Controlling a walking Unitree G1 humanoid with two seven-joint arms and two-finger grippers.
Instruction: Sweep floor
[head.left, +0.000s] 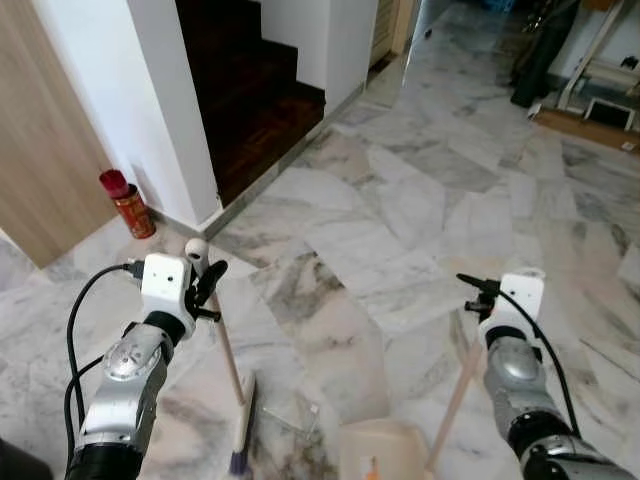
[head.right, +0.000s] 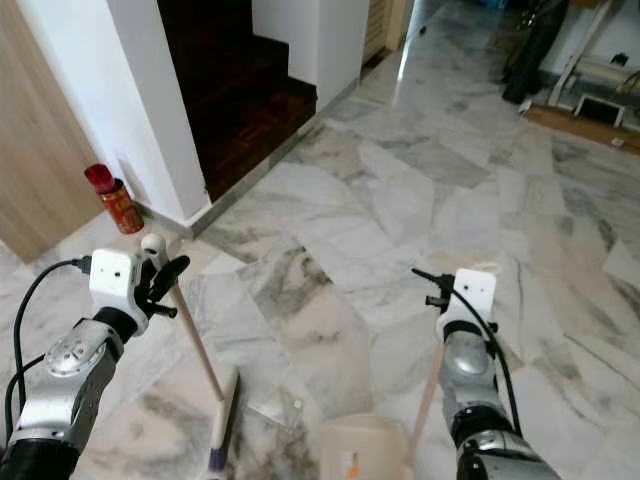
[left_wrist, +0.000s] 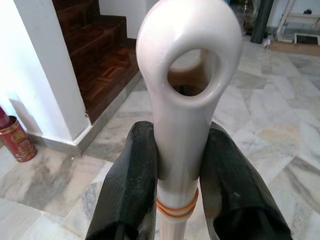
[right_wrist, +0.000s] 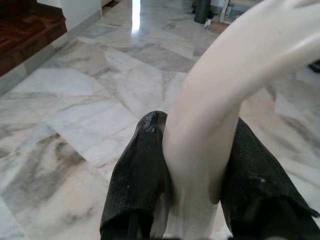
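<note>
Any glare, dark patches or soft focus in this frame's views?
Left eye view: dark wooden staircase is deep in shadow. Right wrist view: window glare streaks the marble floor; cream dustpan handle looks soft. Left wrist view: white broom handle is sharp.

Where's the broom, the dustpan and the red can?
broom (head.left: 242, 425): left eye view, its head.
dustpan (head.left: 385, 450): left eye view, its pan.
red can (head.left: 132, 209): left eye view, its body.

Both arms reach forward, left hand (left_wrist: 180, 185) and right hand (right_wrist: 197, 190) clamped shut.
</note>
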